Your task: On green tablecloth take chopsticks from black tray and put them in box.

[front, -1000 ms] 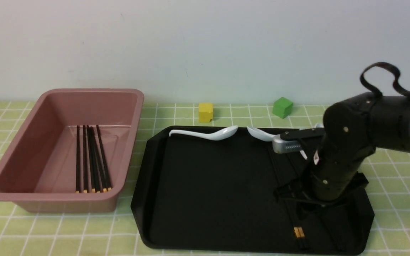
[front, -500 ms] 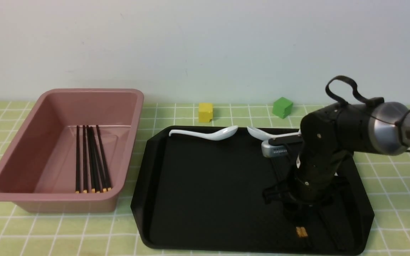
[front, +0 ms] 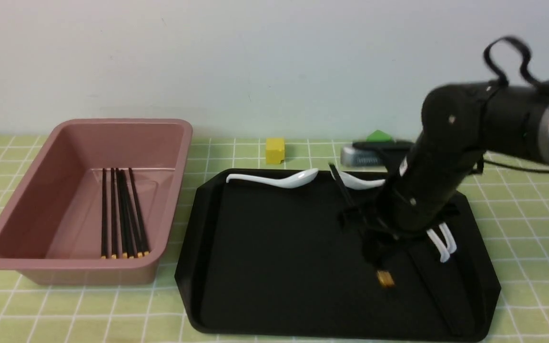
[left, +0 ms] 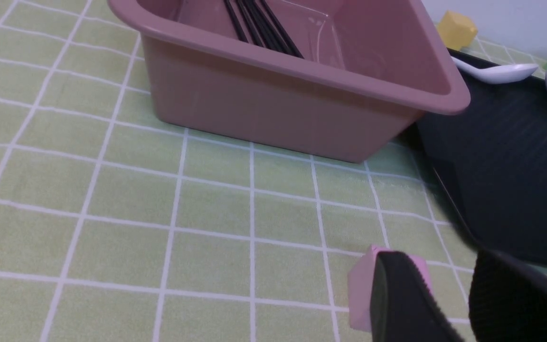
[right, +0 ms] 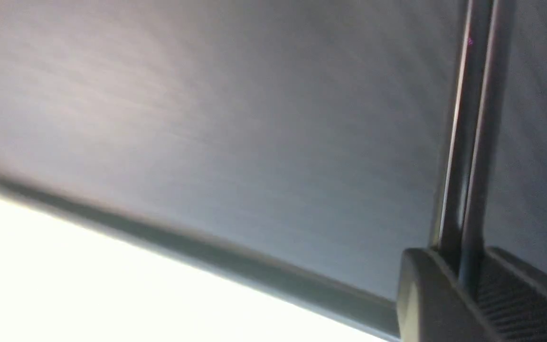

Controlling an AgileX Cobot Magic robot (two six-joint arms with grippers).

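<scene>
My right gripper [front: 372, 238] is shut on the pair of black chopsticks [front: 385, 278] and holds them tilted above the black tray [front: 279, 247], gold bands at the low near end. In the right wrist view the chopsticks [right: 463, 142] run out from between the closed fingers of the gripper [right: 468, 280], over the tray [right: 207, 142]. The pink box [front: 93, 131] stands to the tray's left on the green tablecloth [front: 517, 228], with several chopsticks [front: 122, 214] lying in it. My left gripper [left: 449, 304] hangs low over the cloth near the box [left: 302, 104], jaws apart and empty.
White spoons [front: 274, 180] lie along the tray's far rim, and two spoon handles [front: 441, 243] show beside my right arm. A yellow cube [front: 275, 150] and a green cube [front: 378, 136] sit behind the tray. A small pink cube [left: 361, 289] lies beside the left fingers.
My right gripper has risen off the tray with the chopsticks in it and shifted slightly left. The chopsticks now hang tilted. Two spoon handles on the tray are uncovered.
</scene>
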